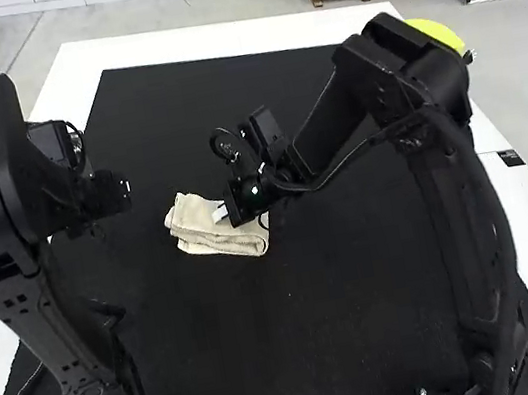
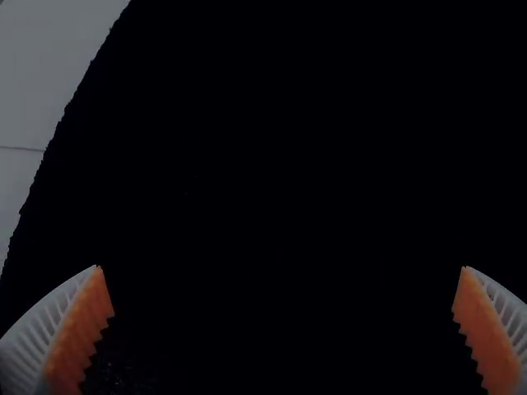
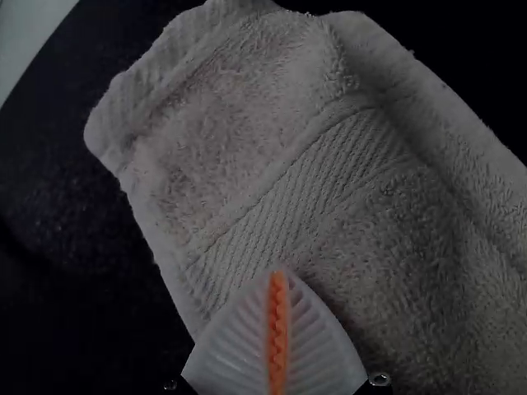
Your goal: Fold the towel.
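Towel point(image 1: 200, 241): cream cloth lying on the black mat, folded into a small, uneven stack, with layered edges along the side nearer the arm bases; the right wrist view shows plush pile crossed by a ribbed woven band, and a rounded corner.
Right gripper point(image 1: 221, 214): over the towel, coming in from the towel's right side, its white tips above the cloth; the ribbed fingers point(image 3: 233, 350) are drawn together, orange pads meeting, with no cloth visible between them. Whether the tips press on the towel, I cannot tell.
Left gripper point(image 1: 109, 193): to the left of the towel and apart from it, above the mat; its fingers point(image 2: 78, 337) stand wide, with nothing between them.
Mat point(image 1: 268, 344): under the towel and spreading out well past it on every side.
Table point(image 1: 84, 63): white surface, seen around the mat, outward from the towel.
Yellow round object point(image 1: 437, 31): beyond the towel and far to its right, partly hidden behind the right arm point(image 1: 403, 68).
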Available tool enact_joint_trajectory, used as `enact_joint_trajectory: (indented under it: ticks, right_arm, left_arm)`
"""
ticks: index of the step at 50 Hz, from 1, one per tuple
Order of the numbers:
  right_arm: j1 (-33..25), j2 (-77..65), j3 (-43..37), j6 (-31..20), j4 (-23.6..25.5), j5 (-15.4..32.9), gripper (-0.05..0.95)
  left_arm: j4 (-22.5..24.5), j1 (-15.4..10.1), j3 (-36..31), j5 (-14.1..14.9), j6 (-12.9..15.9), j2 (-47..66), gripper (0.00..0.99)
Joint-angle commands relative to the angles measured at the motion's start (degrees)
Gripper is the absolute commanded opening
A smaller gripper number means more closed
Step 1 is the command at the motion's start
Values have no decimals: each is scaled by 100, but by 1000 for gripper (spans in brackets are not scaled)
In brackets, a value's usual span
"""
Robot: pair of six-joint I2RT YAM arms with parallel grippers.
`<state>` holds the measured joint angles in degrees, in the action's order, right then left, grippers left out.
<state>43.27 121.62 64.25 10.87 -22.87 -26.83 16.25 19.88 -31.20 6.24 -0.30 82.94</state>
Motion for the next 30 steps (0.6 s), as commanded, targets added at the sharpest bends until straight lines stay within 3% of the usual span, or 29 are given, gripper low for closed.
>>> enact_joint_trajectory:
  ticks: [1,20,30]
  right_arm:
    - [42,169,255,82,-138,-59,-26]
    - [33,687,334,64,-244,20,-26]
    - [-46,-25,615,574,20,-24,-26]
  left_arm:
    - [71,51,70,70,3,-146,969]
    - [45,51,-35,79,3,-146,969]
    - [-219,-2,-457,88,-32,-146,969]
